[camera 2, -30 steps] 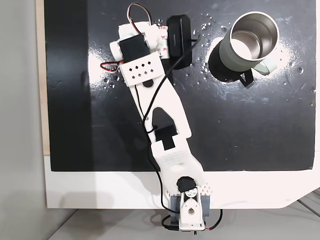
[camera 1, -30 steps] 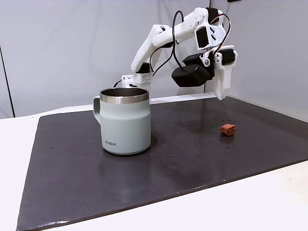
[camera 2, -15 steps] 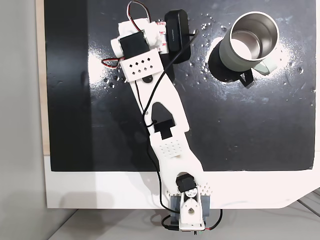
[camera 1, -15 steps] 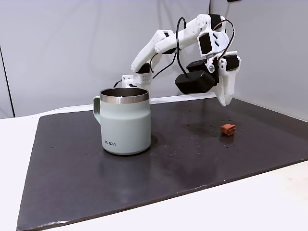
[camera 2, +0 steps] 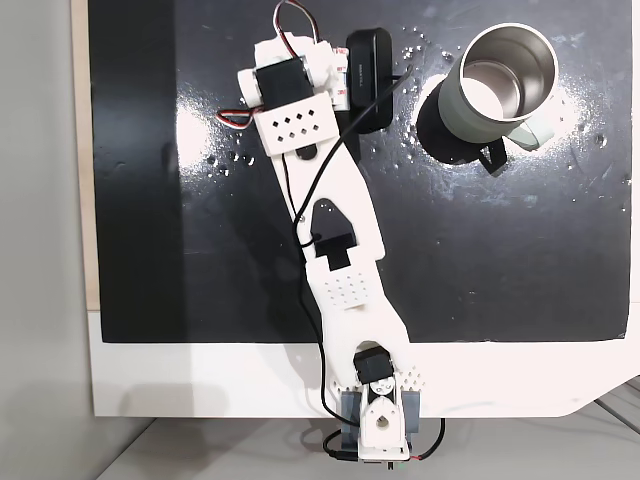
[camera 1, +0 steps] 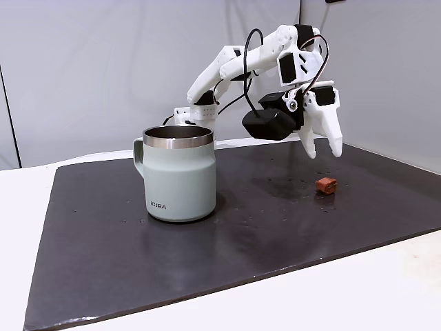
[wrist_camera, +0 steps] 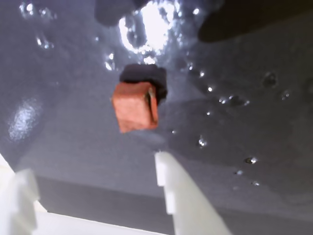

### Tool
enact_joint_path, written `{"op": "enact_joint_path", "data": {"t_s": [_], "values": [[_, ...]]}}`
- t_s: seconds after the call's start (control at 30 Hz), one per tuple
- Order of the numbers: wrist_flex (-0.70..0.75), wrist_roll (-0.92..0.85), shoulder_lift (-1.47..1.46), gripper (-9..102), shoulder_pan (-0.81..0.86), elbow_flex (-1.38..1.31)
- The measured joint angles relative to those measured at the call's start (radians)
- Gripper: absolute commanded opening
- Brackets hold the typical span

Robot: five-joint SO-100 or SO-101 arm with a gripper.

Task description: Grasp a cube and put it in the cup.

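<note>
Gripper [camera 1: 325, 150] spread open, holding nothing, hanging above cube [camera 1: 326, 185] on the counter [camera 1: 275, 221]; cup [camera 1: 178, 174] well apart.

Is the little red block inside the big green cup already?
No, in a fixed view the cube lies on the dark mat, well to the right of the cup.

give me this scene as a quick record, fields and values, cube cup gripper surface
cube: small reddish-brown block lying on the mat, ungrasped, right of the cup in the side fixed view
cup: pale sage-green mug, steel rim, upright, handle on its far left side
gripper: open, fingers pointing down, hovering above the cube without touching it
surface: dark glossy mat on a white table, speckled with droplets
cup contents: no cube inside
</note>
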Motion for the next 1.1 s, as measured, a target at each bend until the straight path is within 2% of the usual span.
{"op": "enact_joint_path", "data": {"t_s": [1.1], "values": [[-0.002,-0.04,-0.321,26,-0.02,-0.239]]}}
